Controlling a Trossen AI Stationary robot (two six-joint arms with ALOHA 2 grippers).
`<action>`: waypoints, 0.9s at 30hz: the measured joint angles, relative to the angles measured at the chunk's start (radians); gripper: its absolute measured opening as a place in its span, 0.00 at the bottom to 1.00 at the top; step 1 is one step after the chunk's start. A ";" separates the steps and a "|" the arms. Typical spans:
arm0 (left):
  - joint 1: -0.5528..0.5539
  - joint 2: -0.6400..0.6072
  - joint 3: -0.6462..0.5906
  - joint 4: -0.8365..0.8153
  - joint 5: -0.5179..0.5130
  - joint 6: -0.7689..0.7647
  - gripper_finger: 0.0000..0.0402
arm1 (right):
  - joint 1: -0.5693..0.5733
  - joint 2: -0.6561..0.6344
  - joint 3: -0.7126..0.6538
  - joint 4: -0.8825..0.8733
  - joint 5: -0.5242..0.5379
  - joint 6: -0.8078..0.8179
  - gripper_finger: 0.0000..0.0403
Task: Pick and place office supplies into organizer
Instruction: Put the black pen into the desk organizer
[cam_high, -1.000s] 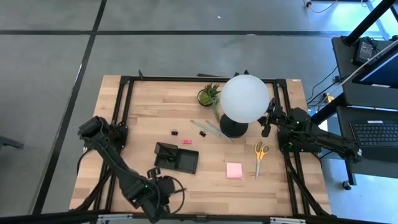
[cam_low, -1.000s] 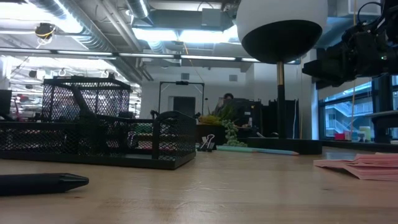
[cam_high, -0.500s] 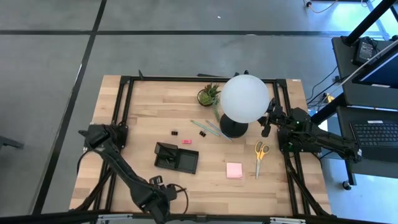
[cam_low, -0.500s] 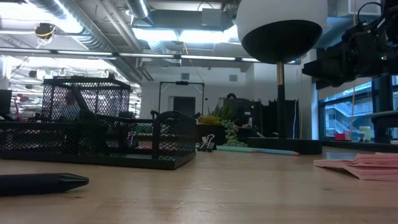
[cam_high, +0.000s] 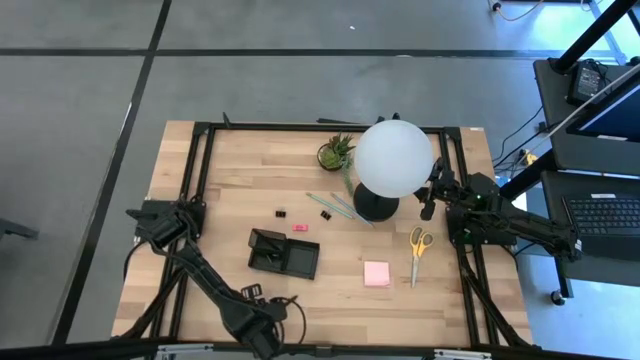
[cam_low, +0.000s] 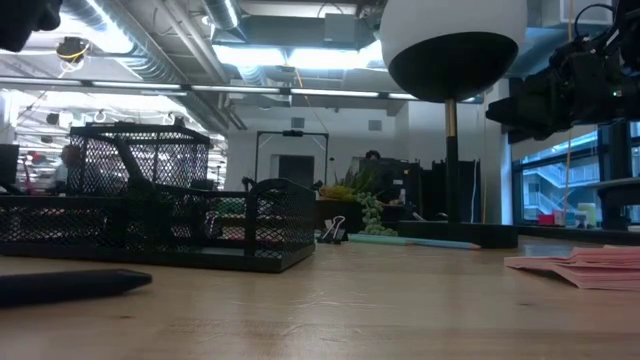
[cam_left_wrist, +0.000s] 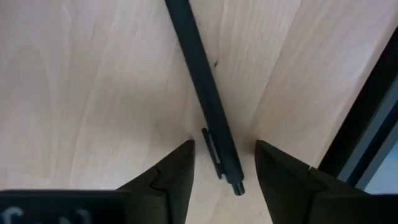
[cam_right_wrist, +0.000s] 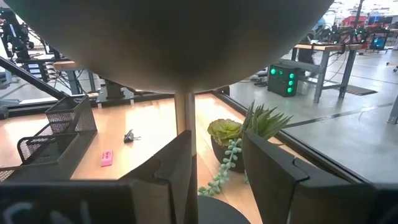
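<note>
One black pen (cam_left_wrist: 208, 99) lies between the open left claw's (cam_left_wrist: 224, 163) fingers, untouched.

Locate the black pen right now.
The pen lies on the table's near edge, left of centre, between the open fingers of the left gripper, in front of the organizer.

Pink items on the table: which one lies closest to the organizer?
The small pink eraser, just beyond the organizer on its far side. The other, the square pink sticky-note pad, lies farther off, toward the scissors.
</note>
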 joint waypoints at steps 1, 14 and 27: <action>0.000 0.001 0.000 0.000 0.004 0.000 0.39 | 0.000 0.000 0.000 0.000 0.000 0.000 0.36; 0.004 0.004 -0.002 -0.029 0.023 0.000 0.25 | 0.000 0.000 0.000 0.000 0.000 -0.002 0.36; 0.003 0.004 -0.003 -0.031 0.028 0.119 0.10 | 0.000 0.000 0.000 0.000 0.000 -0.002 0.36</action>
